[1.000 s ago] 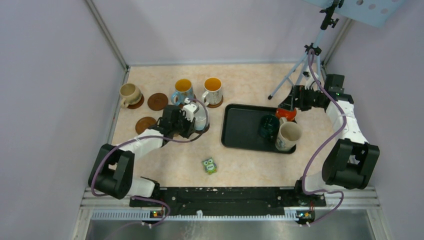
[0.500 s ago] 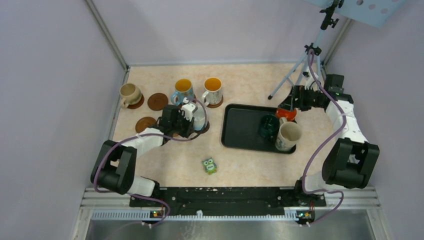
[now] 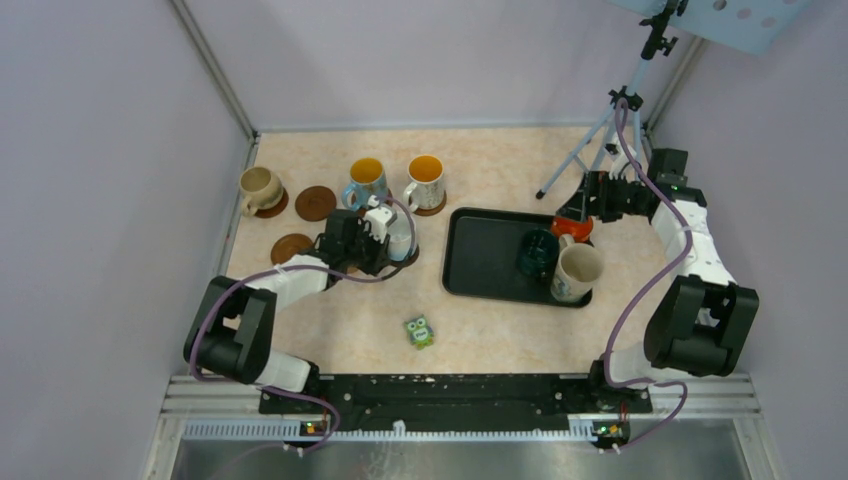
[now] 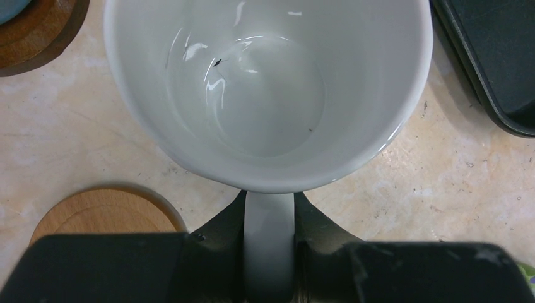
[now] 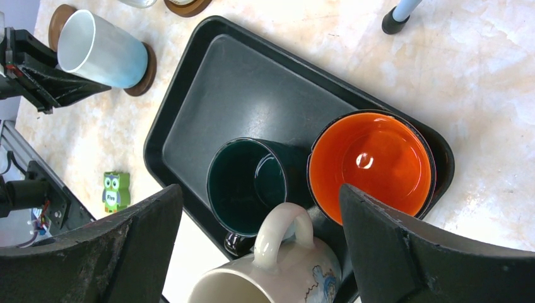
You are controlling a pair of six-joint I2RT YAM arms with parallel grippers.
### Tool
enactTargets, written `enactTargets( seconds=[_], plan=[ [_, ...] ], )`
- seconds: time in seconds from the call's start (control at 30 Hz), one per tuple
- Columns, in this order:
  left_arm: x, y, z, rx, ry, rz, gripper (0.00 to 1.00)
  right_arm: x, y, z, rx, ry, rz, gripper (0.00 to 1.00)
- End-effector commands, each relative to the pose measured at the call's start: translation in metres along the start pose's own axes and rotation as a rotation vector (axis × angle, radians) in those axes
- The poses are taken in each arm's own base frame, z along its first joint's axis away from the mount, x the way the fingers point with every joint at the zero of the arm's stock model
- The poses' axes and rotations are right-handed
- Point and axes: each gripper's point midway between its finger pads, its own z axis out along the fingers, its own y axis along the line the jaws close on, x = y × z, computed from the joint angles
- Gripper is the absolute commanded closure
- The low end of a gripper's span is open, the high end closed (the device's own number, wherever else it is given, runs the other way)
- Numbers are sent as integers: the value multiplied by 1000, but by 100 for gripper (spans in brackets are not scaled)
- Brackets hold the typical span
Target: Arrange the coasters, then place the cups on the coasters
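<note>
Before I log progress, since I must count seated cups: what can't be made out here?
- Left wrist: the white mug fills the view, hiding its own base and what it stands on.
- Right wrist: the cream mug is cut off by the bottom edge.
- Top external: the orange cup is mostly hidden by the right gripper.

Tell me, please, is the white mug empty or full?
Empty: the white mug shows a bare bottom in the left wrist view.

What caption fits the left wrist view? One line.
Left tool pinches the white mug by its handle; a tan coaster lies nearby.
</note>
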Motion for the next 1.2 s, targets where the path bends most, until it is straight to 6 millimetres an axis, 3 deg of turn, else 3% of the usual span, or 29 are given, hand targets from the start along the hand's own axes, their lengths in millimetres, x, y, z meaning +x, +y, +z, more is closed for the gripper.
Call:
enactTargets(
  seconds=[0.0,0.27,0.47,0.57,0.77,1.07,1.17],
  plan=[
    [-36,2,-1,9,-112,66,78,-5,-4,-1,4,-20,-17,8],
    [-31,0,-7,15,-95,82,54,-5,-4,-1,3,-21,-17,7],
    [-27,-1,-10,16,-81,88,48,-6,-4,-2,5,-21,-19,7],
    [-34,-3,-16,21,-87,90,39,-5,-5,-2,12,-16,-20,8],
    [-55,-7,-40,14,-81,101,2,0,-12,-7,83,58,-46,7],
    [-81,-17,-75,20,-99,89,1,30,-20,-6,178,341,-115,7],
    [-88,-23,-82,35,-129,88,1,40,-12,-4,151,412,-123,7]
  ],
)
